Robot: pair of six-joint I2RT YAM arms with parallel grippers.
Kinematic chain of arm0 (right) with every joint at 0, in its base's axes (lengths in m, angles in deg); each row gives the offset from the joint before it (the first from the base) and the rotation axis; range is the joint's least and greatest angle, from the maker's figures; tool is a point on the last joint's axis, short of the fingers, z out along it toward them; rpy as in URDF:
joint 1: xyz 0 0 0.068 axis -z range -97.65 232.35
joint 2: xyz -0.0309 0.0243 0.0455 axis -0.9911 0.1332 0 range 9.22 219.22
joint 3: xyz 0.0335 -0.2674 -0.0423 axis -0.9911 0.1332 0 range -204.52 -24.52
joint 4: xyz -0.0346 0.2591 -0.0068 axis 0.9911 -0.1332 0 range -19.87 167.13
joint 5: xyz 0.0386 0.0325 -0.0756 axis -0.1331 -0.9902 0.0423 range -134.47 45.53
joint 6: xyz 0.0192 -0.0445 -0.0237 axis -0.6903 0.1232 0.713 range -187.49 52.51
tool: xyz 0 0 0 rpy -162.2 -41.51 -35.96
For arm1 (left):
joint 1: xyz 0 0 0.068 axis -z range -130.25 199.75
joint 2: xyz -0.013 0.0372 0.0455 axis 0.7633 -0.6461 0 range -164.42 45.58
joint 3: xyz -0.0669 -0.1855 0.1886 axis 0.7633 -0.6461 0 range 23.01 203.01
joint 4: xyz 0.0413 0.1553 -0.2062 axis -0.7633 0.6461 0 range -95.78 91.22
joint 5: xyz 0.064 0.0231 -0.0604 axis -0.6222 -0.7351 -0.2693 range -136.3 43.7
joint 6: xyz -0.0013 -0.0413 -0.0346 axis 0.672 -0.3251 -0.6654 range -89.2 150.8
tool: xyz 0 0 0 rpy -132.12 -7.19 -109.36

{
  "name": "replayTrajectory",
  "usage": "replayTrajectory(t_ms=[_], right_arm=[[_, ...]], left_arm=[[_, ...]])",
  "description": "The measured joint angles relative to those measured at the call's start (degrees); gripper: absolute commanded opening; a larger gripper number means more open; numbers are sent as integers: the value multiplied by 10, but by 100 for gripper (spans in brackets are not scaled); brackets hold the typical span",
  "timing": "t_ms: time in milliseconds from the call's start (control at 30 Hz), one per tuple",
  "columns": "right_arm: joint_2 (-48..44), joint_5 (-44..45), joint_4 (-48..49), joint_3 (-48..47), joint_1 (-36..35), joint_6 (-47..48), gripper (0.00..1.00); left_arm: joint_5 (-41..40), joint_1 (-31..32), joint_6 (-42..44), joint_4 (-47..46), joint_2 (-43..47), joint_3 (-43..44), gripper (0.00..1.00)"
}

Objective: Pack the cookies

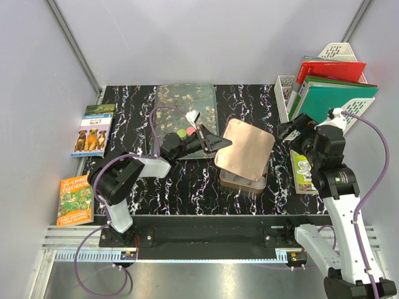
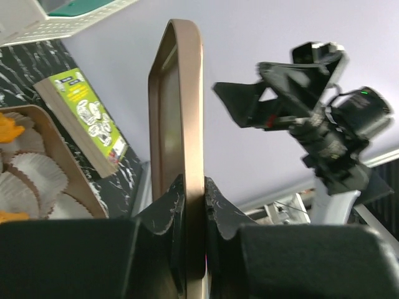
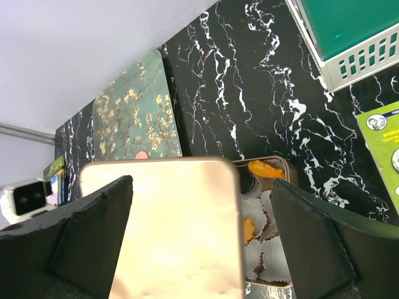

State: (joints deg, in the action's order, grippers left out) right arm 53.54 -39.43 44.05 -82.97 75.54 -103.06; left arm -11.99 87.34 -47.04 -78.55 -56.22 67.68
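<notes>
Arm bases (image 1: pixel 206 240) sit closest in the top view. Further up, the left gripper (image 1: pixel 209 142) has the rose-gold lid (image 1: pixel 245 148) by its left edge. The lid hangs tilted over the open tin (image 1: pixel 240 182) and covers most of it. A few cookies (image 1: pixel 182 132), pink and green afaict, lie on the floral tray (image 1: pixel 187 99) right by the left wrist. The right gripper (image 1: pixel 292 132) is parked near the file rack (image 1: pixel 336 68), apart from the lid.

Left wrist cam: both fingers (image 2: pixel 171 208) are pinched tight on the lid rim, edge-on, no gap visible. Down left is the tin w/ pale wrappers (image 2: pixel 31 177) and a couple of orange cookies in it.

Right wrist cam: fingers (image 3: pixel 93 230) spread wide w/ nothing between them, just looking down at the lid and tin below. Orange cookies show in the wrappers past the lid's right side.

My guess is the lid is getting cleared so the tray cookies can go in, so prob less than half done. To do it well imo:
- keep the pinch deep on the rim, since a thin metal edge can swivel
- carry it sideways clear of the tin
- lay it flat on bare table, not on the tray cookies
- keep the right arm out of the path till then
</notes>
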Motion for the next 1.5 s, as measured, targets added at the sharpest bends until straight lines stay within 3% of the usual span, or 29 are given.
replayTrajectory(t_ms=[267,533,733,1500], right_arm=[[-16,4,0,18,0,0,100],[-17,3,0,31,0,0,100],[-17,0,2,37,0,0,100],[-13,-3,8,51,0,-1,100]], left_arm=[[-103,51,62,6,-16,-8,0],[-157,52,49,1,-81,-10,0],[-170,56,32,11,-121,-12,0],[-186,75,-55,10,-124,6,0]])
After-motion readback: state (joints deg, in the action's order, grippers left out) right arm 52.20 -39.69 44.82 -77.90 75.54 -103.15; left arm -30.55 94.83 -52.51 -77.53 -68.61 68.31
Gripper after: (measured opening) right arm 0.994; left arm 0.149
